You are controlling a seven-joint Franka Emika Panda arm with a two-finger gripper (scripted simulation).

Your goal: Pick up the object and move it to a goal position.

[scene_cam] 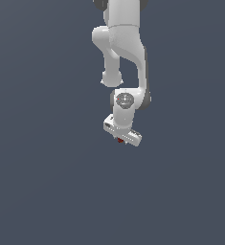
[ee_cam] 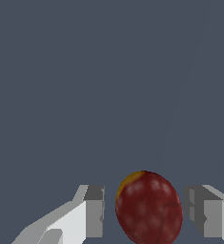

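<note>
The object (ee_cam: 149, 209) is a dark red roundish blob with a small yellow patch. In the wrist view it sits between my two grey fingertips (ee_cam: 95, 212). A narrow gap shows on one side and a very thin one on the other, so the pads stand beside it without clearly pressing it. My gripper (ee_cam: 147, 210) is open around it. In the exterior view the object (scene_cam: 119, 139) is a tiny red spot just under the white hand, and the gripper (scene_cam: 121, 140) points down and is tilted.
The white arm (scene_cam: 126, 43) comes down from the upper middle of the exterior view. Around it there is only a plain dark grey surface (scene_cam: 47, 182) with no other objects or edges in sight.
</note>
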